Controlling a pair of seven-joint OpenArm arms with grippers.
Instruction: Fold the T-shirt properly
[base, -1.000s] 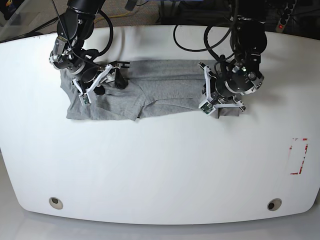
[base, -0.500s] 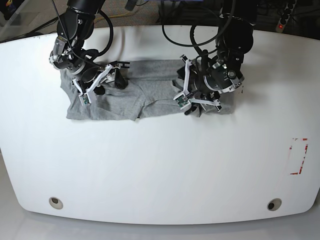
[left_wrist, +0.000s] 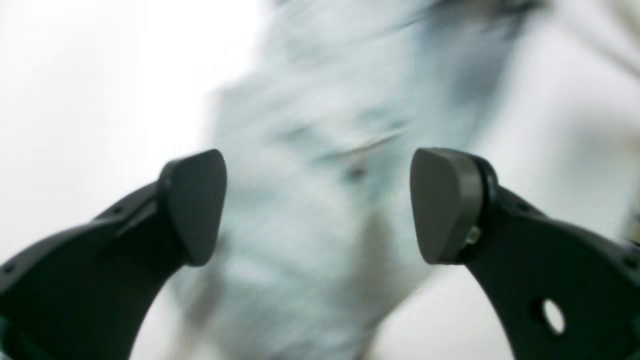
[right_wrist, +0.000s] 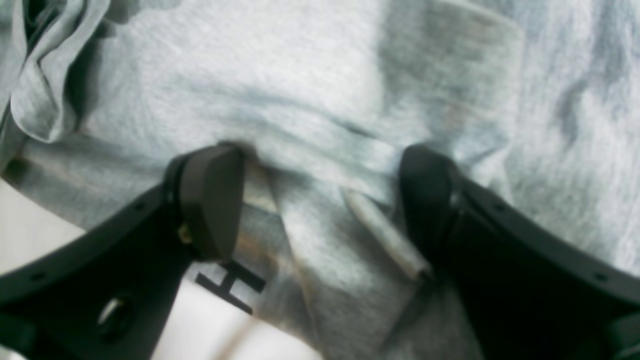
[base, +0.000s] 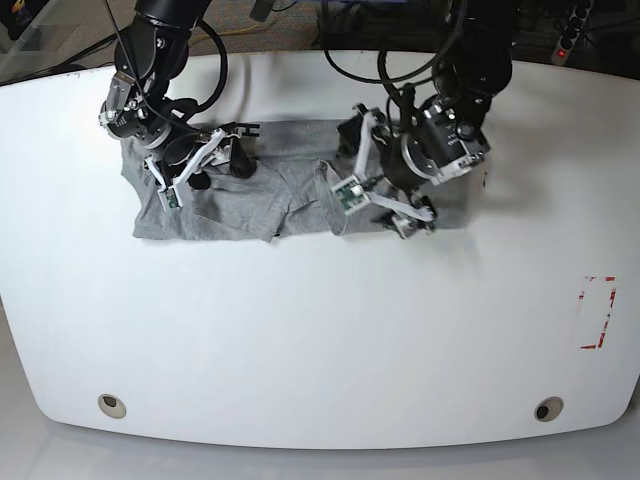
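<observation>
The grey T-shirt (base: 300, 145) lies crumpled in a long band across the far part of the white table (base: 320, 340). My right gripper (base: 215, 172) is open and hovers over the shirt's left part. In the right wrist view the right gripper (right_wrist: 320, 200) straddles a ridge of the T-shirt (right_wrist: 280, 75), with a black letter H (right_wrist: 230, 285) just below. My left gripper (base: 375, 205) is over the shirt's right half, next to a raised flap of cloth (base: 333, 205). In the left wrist view the left gripper (left_wrist: 317, 205) is wide open above the blurred T-shirt (left_wrist: 310, 100).
A red tape mark (base: 597, 312) lies near the table's right edge. Two round holes (base: 112, 405) (base: 547, 408) sit near the front edge. Black cables (base: 400, 70) hang behind the arms at the back.
My left arm has swung leftwards from the shirt's right end towards its middle, and a flap of cloth now stands up beside it. The right arm has not moved.
</observation>
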